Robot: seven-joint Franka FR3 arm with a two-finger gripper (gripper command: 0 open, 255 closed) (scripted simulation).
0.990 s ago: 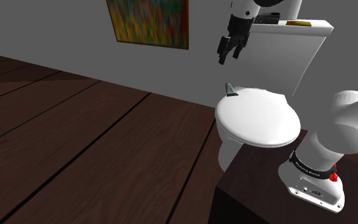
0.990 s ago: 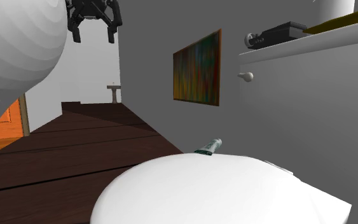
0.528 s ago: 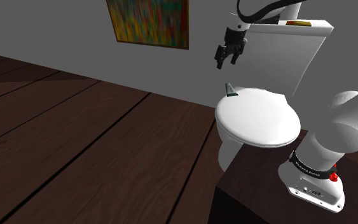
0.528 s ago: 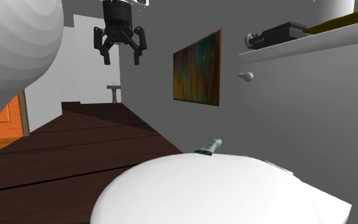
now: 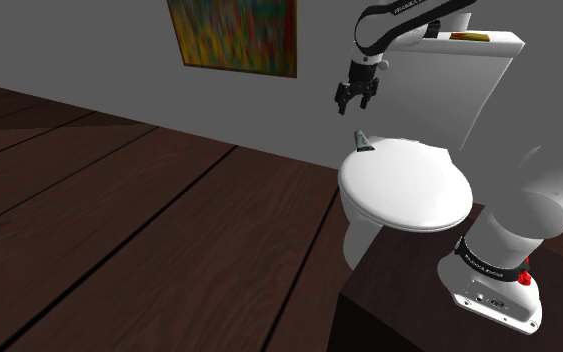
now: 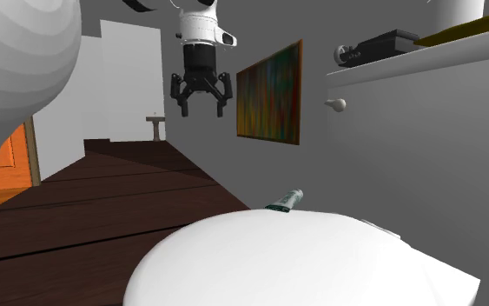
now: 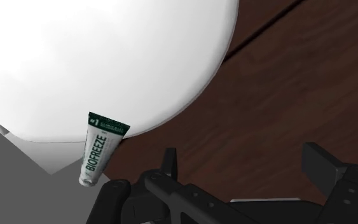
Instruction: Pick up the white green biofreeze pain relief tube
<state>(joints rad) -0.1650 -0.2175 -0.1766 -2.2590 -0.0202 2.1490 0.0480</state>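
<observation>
White-and-green tube [image 7: 100,149] lies at the rear edge of the toilet lid [image 7: 107,57] — the gripper [image 6: 201,109], fingers spread, hangs above, and a glancing touch on descent could knock it off.

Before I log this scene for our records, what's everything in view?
Toilet: one, white, lid shut, against the grey wall.
Tube: one, white and green, at the lid's back edge.
Painting: one, multicoloured, on the wall.
Black item: one, on the tank.
Yellowish item: one, flat, on the tank.
Floor: dark wood planks.
Stand: one, dark brown, beside the toilet.
Arm: one, white.
Gripper: one, black, open, in the air near the tube.
</observation>
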